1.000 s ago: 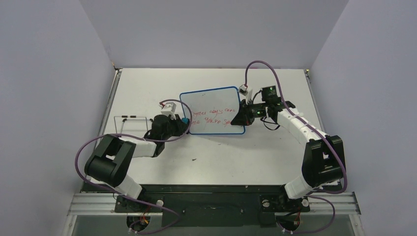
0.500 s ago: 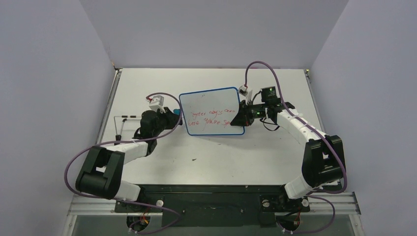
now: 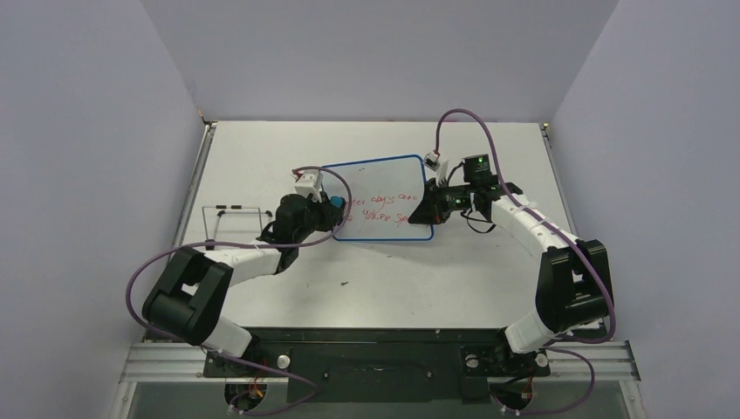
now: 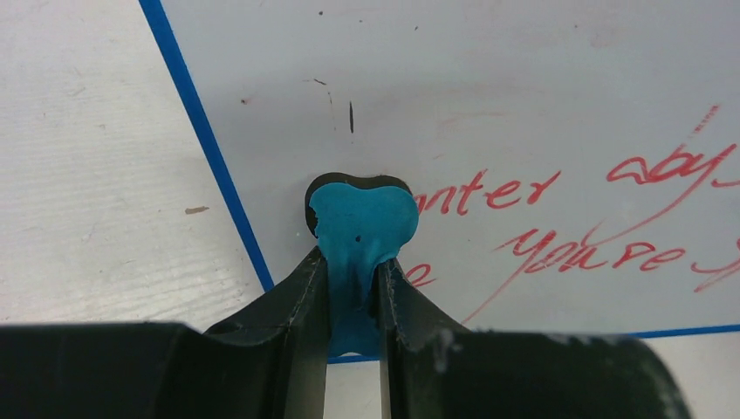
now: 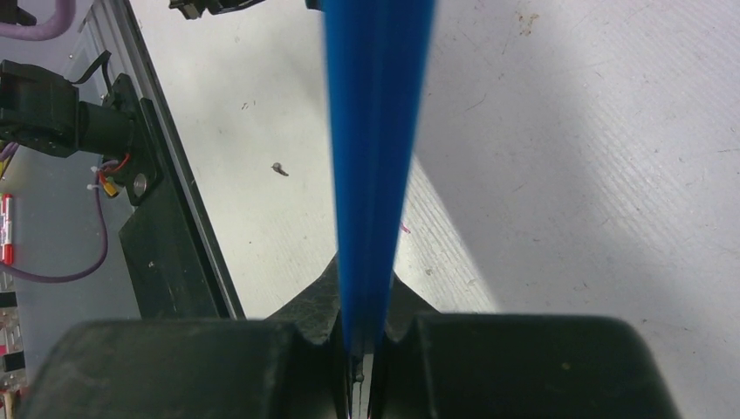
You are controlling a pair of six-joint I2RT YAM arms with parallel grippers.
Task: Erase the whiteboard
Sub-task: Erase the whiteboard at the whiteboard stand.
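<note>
The whiteboard [image 3: 384, 183] is held up over the middle of the table, white with a thin blue rim and red handwriting [image 4: 558, 218] across its lower half. My left gripper [image 3: 333, 209] is shut on a blue-and-black eraser [image 4: 359, 223], whose head rests on the board's lower left part, against the first red letters. My right gripper [image 3: 434, 208] is shut on the board's right edge; in the right wrist view that blue rim [image 5: 377, 157] runs edge-on between the jaws.
A thin wire stand [image 3: 234, 214] sits on the table left of the left arm. Purple cables loop over both arms. The table's near edge carries a black rail [image 3: 375, 340] with the arm bases. Grey walls close in three sides.
The left gripper with the eraser swung out left off the board, then came back right onto its lower left part. Some red letters at the left have gone. The right arm held still.
</note>
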